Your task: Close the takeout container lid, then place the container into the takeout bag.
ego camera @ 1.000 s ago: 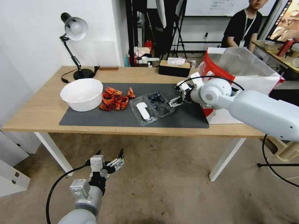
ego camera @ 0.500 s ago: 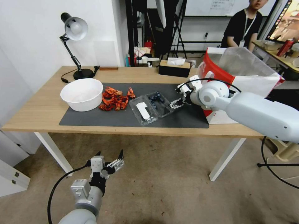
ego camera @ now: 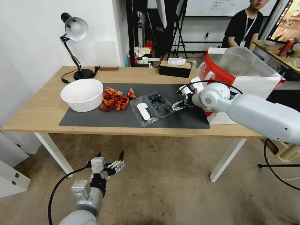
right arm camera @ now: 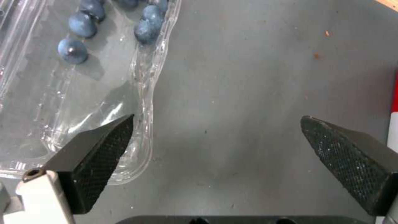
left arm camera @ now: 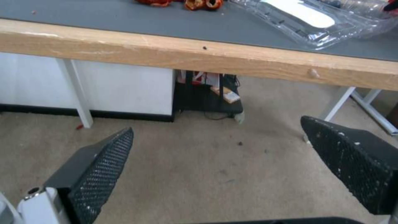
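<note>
We're looking at a light wooden worktop (ego camera: 47,109) with a dark grey mat (ego camera: 187,120) on it, set against a white wall. The small clear plastic hinged takeout container (ego camera: 160,103) sits open near the middle of the mat, dark blueberries (right arm camera: 72,49) in the box half, and its clear lid (ego camera: 143,112) with the white oblong label lies flat beside it, toward our near edge. Our right claw (ego camera: 177,105) hangs low over the mat just beside the box's right edge, fingers spread wide and holding nothing; one fingertip (right arm camera: 99,149) is over the box's rim. The big red-and-white paper takeout bag (ego camera: 218,73) stands open on the right end of the worktop, foil lining showing. Our left claw (ego camera: 111,161) is parked below the worktop over the floor, also wide open and empty.
</note>
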Controlling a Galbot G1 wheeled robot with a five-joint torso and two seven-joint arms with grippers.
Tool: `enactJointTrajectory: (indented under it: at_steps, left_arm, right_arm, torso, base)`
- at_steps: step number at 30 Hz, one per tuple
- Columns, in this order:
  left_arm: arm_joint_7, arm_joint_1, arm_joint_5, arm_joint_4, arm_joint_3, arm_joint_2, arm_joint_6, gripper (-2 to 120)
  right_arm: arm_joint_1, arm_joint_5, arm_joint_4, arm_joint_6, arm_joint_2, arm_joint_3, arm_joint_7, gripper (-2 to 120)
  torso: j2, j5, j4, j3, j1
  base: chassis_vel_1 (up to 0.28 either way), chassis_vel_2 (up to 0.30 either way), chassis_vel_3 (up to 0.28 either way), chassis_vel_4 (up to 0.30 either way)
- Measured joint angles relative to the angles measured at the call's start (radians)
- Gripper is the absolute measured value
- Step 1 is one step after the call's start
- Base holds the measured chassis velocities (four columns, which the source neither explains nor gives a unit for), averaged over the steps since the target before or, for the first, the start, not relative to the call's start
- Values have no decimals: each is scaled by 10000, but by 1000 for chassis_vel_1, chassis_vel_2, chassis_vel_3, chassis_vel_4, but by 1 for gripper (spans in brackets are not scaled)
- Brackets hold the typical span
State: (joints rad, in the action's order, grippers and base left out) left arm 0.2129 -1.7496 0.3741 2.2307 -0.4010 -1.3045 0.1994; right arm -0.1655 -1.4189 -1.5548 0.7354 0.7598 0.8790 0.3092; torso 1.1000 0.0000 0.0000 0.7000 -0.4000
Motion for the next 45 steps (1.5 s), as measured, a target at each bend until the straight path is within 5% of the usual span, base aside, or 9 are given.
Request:
enactJointTrajectory:
  at_steps: [45]
  left_arm:
    - [6,-41,-121,-93,66,-35,-224,100]
  right_arm:
    - [736,-869,-1329,-1,-635,-372,1368,100]
  torso:
    - [-1,0,0,0,1]
  base:
    - [0,0,0,0]
